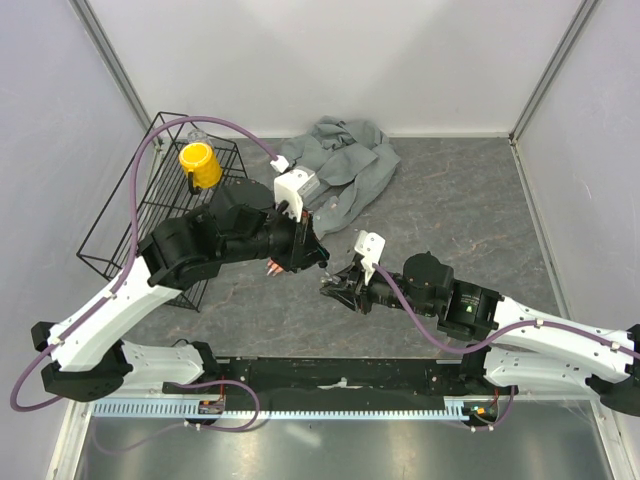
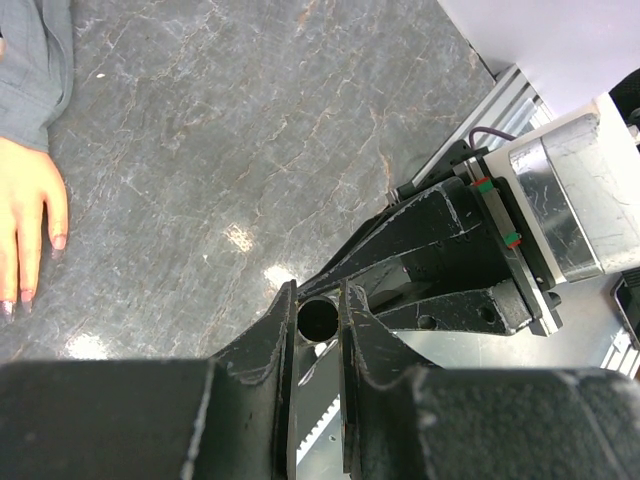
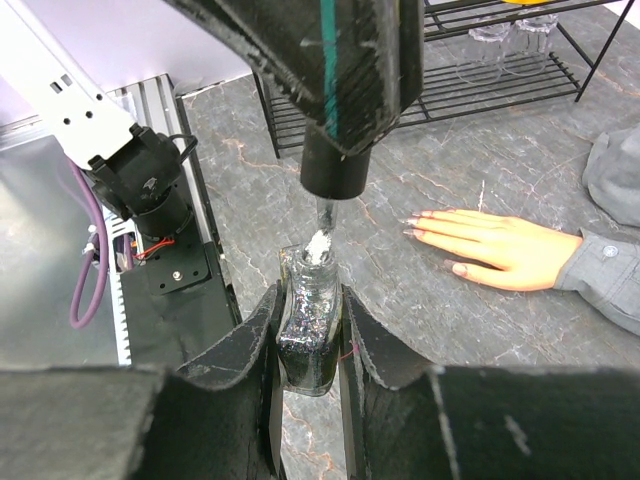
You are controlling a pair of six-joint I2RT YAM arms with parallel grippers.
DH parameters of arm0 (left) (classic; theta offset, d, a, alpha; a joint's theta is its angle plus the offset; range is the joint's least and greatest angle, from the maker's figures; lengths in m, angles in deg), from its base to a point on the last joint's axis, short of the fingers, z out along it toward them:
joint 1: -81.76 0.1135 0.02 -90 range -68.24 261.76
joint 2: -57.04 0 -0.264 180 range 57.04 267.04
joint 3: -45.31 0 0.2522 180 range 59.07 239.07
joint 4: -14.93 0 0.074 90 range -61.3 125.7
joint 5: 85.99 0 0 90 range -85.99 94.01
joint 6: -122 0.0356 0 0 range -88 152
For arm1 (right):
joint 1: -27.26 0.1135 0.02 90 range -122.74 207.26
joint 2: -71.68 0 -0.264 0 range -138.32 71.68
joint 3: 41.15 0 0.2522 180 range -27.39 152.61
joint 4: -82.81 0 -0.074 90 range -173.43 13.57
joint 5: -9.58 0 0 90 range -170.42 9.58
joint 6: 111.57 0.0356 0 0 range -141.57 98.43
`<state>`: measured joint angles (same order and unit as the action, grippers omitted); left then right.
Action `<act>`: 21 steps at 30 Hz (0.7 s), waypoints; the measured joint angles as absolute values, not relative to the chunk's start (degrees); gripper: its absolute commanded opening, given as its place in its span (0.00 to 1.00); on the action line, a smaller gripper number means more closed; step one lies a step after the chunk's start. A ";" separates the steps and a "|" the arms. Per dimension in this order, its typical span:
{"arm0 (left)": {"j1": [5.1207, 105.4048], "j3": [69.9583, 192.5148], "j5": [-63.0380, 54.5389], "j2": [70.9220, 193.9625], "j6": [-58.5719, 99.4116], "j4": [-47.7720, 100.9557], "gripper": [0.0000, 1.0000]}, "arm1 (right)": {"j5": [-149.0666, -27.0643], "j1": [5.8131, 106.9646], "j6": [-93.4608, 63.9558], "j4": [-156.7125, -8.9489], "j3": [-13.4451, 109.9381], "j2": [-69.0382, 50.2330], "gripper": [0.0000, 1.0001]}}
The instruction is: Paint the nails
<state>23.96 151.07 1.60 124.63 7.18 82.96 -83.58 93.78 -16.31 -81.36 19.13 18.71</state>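
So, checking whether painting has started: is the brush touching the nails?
Apart. The right wrist view shows the brush at the bottle mouth, bare table between it and the nails.

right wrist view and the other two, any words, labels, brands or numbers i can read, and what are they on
No text can be read in any view.
Nail polish bottle, gripped in the right end effector: no legible label.
Brush cap, gripped in the left end effector: plain black, no print.
Yellow cup: no print visible.
Motor housing: only small red and green tabs, no characters.
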 measured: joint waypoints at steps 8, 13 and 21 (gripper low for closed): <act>24.20 151.38 2.06 124.61 7.20 82.96 0.02 | -84.24 93.78 -16.31 -81.40 19.11 18.71 0.00; 24.20 151.38 2.06 124.58 7.20 82.96 0.02 | -84.68 93.78 -16.31 -81.64 19.11 18.71 0.00; 24.22 151.40 1.97 124.56 7.20 82.96 0.02 | -84.68 93.78 -16.31 -81.73 18.92 18.71 0.00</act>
<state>24.22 151.40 1.97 124.56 7.20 82.96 -84.68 93.78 -16.31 -81.73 18.92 18.71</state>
